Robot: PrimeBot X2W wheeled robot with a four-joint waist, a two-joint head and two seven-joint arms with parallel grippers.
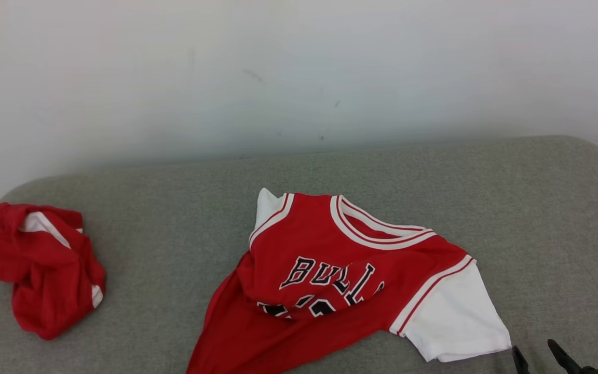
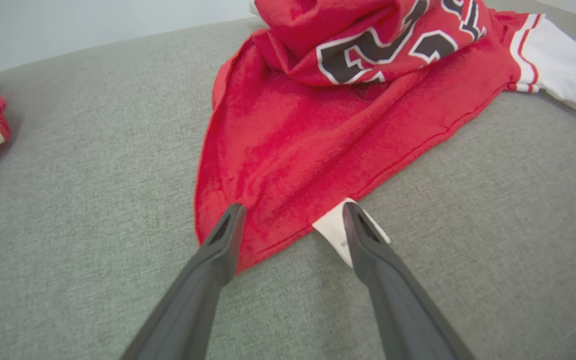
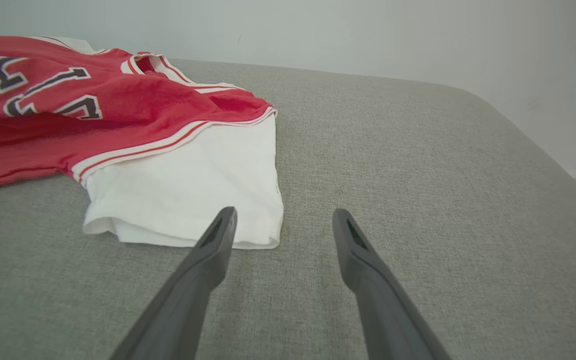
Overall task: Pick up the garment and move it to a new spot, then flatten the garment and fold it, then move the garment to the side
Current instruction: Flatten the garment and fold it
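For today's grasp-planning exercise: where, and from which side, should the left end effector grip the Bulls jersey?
Probably the bottom hem of the Bulls jersey, from the near side: it lies flat before the open left end effector; the chest is bunched.

Light fell soft and even across everything I saw, bright without glare. In my head view the pale wall looked washed and faintly mottled, and the red jersey cast only a thin, diffuse shadow onto the grey upholstery. My left wrist view was softer: the jersey's fabric smeared slightly, a dark pocket sat under its fold, and the upholstery's far edge bowed. My left gripper and right gripper blurred toward the lens.
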